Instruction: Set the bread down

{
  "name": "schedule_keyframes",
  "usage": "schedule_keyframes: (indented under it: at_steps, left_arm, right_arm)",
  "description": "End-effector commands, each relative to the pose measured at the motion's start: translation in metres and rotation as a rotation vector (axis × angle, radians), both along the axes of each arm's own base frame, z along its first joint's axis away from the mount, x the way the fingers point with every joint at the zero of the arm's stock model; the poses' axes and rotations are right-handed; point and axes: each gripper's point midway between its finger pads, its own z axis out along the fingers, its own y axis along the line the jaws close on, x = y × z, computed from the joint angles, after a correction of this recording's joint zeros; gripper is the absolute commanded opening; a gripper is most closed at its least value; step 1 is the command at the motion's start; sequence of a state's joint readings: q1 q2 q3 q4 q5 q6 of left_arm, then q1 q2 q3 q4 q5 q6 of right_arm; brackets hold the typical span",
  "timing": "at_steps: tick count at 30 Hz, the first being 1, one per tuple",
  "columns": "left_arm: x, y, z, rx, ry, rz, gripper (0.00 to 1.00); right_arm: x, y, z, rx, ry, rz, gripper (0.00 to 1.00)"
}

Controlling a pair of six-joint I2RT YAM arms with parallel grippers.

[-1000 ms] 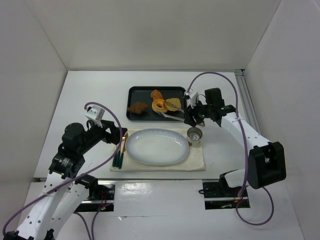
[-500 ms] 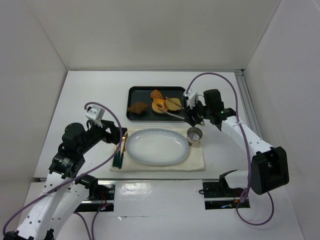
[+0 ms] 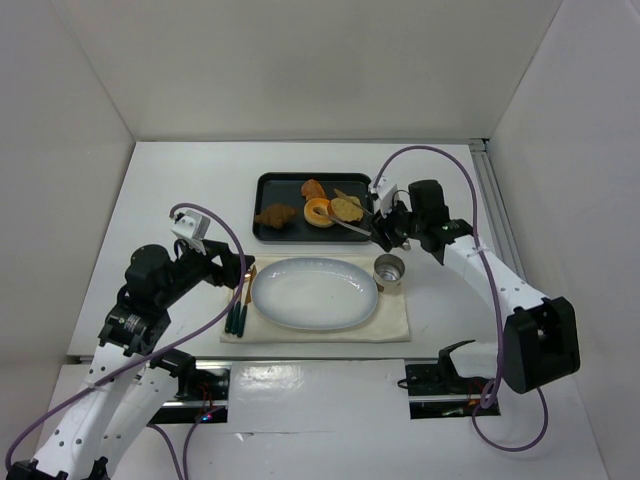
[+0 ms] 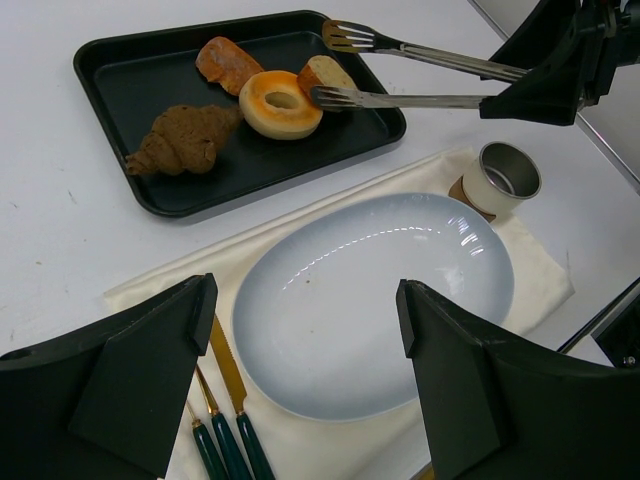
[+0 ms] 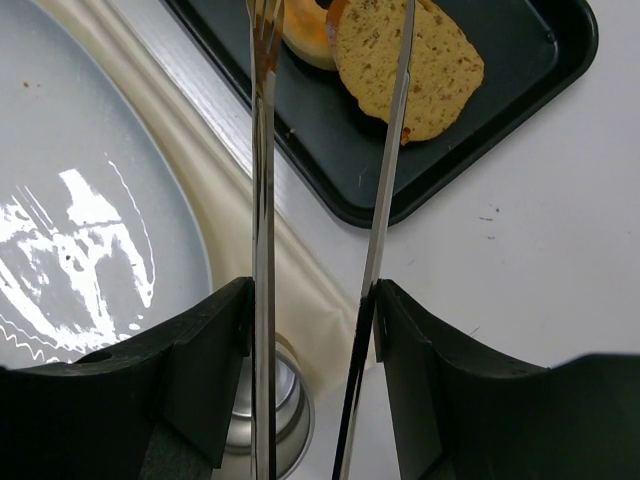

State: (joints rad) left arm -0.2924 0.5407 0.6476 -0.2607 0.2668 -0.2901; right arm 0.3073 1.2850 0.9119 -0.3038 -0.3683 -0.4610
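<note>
Starting on the left, the left gripper (image 4: 305, 295) hangs with its fingers spread wide and nothing in them, beyond the left end of the plate (image 4: 380, 260), with the green-handled cutlery (image 4: 235, 430) below it on the cloth (image 4: 540, 270). Past the plate on the right stands a small metal cup (image 4: 508, 177). Above that the right gripper (image 5: 312, 300) has its fingers pressed on the outer sides of the tongs (image 4: 430, 98), which reach out to the tray (image 4: 120, 80) with their arms apart. The bread (image 5: 440, 65) lies in the tray's right end, right against the doughnut (image 4: 281, 101), and from the left wrist view one forked tip sits on each side of it, not yet closed. Farther left on the tray are a brown pastry (image 4: 185, 138) and an orange piece (image 4: 228, 62). To my eye the slice is light and soft, with an open crumb that would dent or tear under a hard squeeze, while the crust rim looks firmer. I'd pinch it gently across the crust on opposite edges near its middle, since smooth metal tips could slip and a flat slice held off-centre may droop or swing. The doughnut beside it could get nudged or caught too.
</note>
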Motion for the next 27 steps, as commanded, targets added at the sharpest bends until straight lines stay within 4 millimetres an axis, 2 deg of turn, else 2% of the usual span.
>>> schedule_keyframes:
  at_steps: [1, 11, 13, 27]
  left_arm:
    - [0.003, -0.002, 0.011, -0.002, -0.054, -0.010, 0.90]
    - [0.003, -0.002, 0.011, -0.002, -0.054, -0.010, 0.90]
    - [0.003, -0.002, 0.011, -0.002, -0.054, -0.010, 0.90]
    - [0.003, -0.002, 0.011, -0.002, -0.054, -0.010, 0.90]
  right_arm:
    - [0.015, 0.006, 0.013, 0.022, -0.079, -0.006, 0.60]
    - [0.020, 0.010, -0.007, -0.016, -0.065, -0.020, 0.60]
    - [0.018, 0.011, -0.017, -0.022, -0.051, -0.029, 0.60]
    - [0.025, -0.005, -0.020, -0.057, -0.098, -0.113, 0.55]
